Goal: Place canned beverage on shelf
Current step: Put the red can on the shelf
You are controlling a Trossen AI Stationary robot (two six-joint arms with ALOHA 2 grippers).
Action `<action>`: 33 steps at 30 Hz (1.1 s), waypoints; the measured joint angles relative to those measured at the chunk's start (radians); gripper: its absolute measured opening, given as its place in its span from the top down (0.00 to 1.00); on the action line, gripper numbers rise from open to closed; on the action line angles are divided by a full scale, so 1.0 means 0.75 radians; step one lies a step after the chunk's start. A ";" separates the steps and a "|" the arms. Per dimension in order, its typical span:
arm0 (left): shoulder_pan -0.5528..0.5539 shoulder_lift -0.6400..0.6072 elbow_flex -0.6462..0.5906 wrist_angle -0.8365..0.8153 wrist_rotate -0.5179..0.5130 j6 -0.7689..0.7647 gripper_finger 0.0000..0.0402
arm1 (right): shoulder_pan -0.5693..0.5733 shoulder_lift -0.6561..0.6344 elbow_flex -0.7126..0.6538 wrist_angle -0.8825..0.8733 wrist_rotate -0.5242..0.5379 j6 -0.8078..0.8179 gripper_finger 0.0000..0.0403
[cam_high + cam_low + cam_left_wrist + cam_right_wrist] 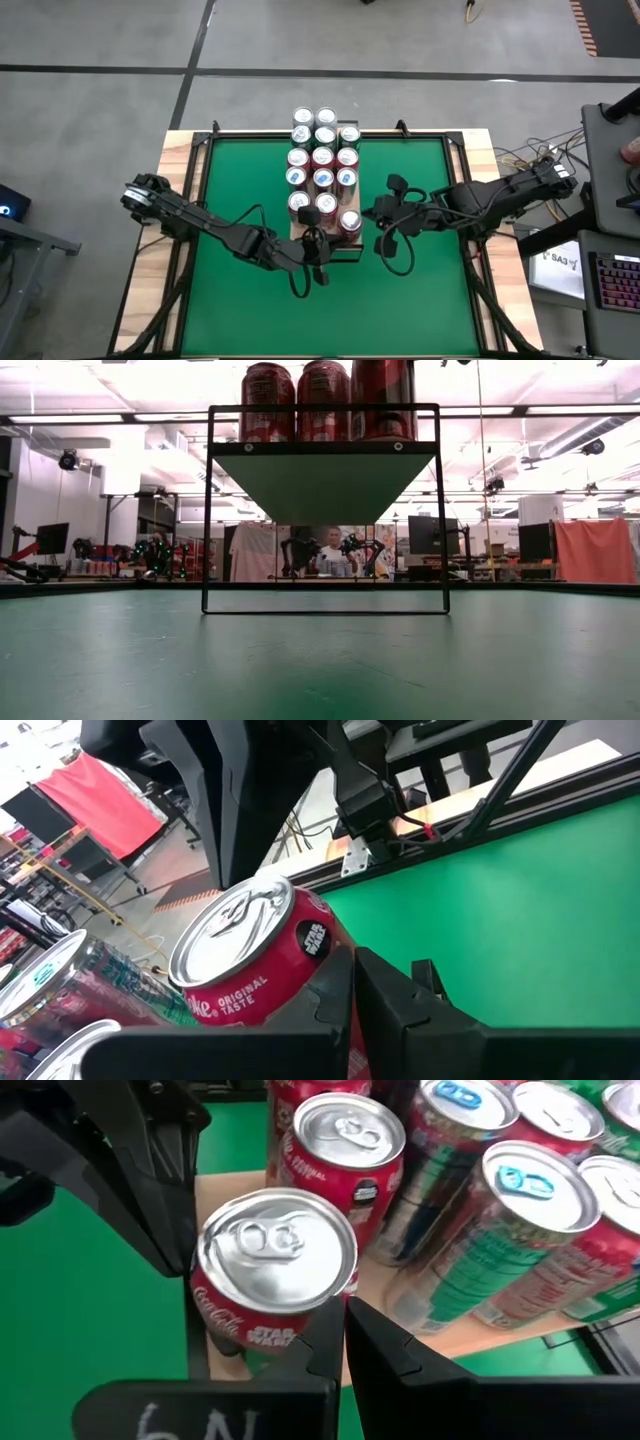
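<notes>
Three red cans [325, 400] atop shelf [325, 447] in low view, overhead shows more, both arms' fingers closed, empty

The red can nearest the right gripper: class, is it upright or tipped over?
Upright. The red can stands on the shelf with its silver lid and pull tab facing up, beside other standing cans.

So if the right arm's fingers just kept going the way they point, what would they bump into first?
Probably the nearest red can at the shelf's end: the shut right fingers point at it. How far short they stop is unclear.
</notes>
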 joint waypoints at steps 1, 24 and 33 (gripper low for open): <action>-0.001 0.000 0.000 0.000 0.000 0.000 1.00 | 0.001 0.000 0.000 0.000 -0.005 0.009 0.98; 0.000 -0.001 0.000 -0.010 -0.002 -0.020 1.00 | 0.003 0.054 0.025 0.073 0.024 -0.092 0.98; -0.002 -0.002 0.004 -0.014 -0.003 -0.064 1.00 | 0.008 0.052 0.025 0.075 -0.031 -0.055 0.98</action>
